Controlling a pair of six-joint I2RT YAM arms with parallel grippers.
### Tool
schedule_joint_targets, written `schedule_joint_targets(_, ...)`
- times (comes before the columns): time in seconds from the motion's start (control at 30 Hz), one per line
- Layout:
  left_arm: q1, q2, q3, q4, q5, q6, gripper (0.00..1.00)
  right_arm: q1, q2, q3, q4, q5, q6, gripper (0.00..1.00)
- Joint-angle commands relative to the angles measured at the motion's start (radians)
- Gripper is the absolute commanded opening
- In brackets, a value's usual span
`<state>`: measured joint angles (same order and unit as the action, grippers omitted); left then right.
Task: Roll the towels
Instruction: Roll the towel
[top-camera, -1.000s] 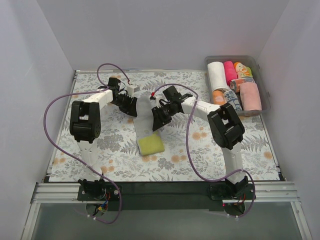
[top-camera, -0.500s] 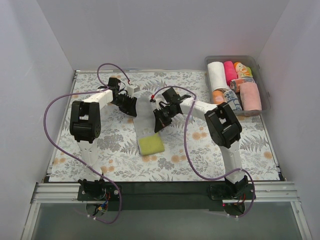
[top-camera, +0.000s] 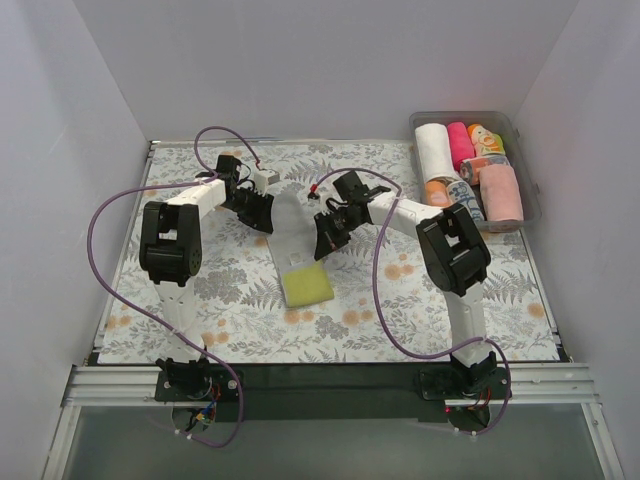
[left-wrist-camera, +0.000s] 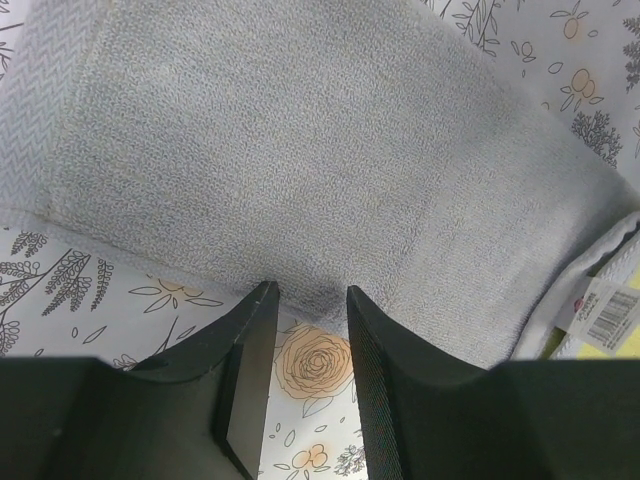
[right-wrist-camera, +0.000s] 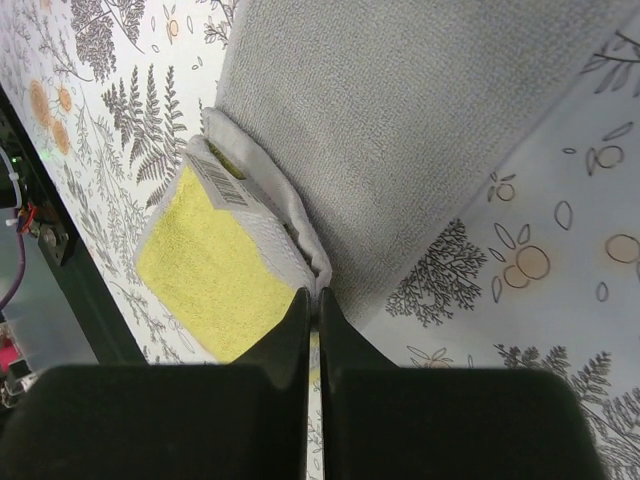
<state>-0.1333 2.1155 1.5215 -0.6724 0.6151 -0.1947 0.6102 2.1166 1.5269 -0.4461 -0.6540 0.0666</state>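
The grey towel (top-camera: 288, 222) lies flat, yellow-green end (top-camera: 306, 285) folded.

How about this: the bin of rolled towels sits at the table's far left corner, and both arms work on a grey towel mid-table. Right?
No: the bin of rolled towels sits at the far right corner, per the top external view. Left gripper and right gripper do both work the grey towel mid-table.

Grey towel (left-wrist-camera: 300, 150) cut at top edge, tag (left-wrist-camera: 598, 318) print unreadable, yellow-green folded end (right-wrist-camera: 215, 265) partly behind right gripper (right-wrist-camera: 312, 300).
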Motion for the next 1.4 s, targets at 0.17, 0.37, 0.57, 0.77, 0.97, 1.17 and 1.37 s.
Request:
schedule_joint_targets(0.17, -0.003, -0.005, 0.003, -0.018, -0.028, 0.024, 0.34, -0.007, -0.014, -0.004, 0.006, -0.030, -0.002, 0.01)
schedule_joint_targets(0.37, 0.000, -0.115, -0.001, 0.029, 0.024, 0.054, 0.60, -0.007, 0.002, 0.004, 0.001, -0.012, 0.002, 0.17)
schedule_joint_targets(0.57, -0.002, -0.386, -0.104, 0.091, 0.063, 0.139, 0.97, -0.015, -0.069, 0.004, -0.031, -0.009, -0.037, 0.51)
schedule_joint_targets(0.77, -0.026, -0.651, -0.297, -0.001, 0.071, 0.348, 0.92, -0.024, -0.170, 0.026, -0.036, -0.054, -0.083, 0.50)
schedule_joint_targets(0.97, -0.248, -0.917, -0.628, 0.083, -0.131, 0.502, 0.49, 0.020, -0.143, 0.006, 0.013, -0.214, 0.004, 0.34)
schedule_joint_targets(1.17, -0.590, -0.941, -0.768, 0.213, -0.291, 0.468, 0.44, 0.059, -0.041, -0.050, 0.061, -0.306, 0.065, 0.24)
schedule_joint_targets(1.37, -0.724, -0.772, -0.776, 0.309, -0.396, 0.413, 0.41, 0.057, 0.058, -0.074, 0.096, -0.292, 0.084, 0.21)
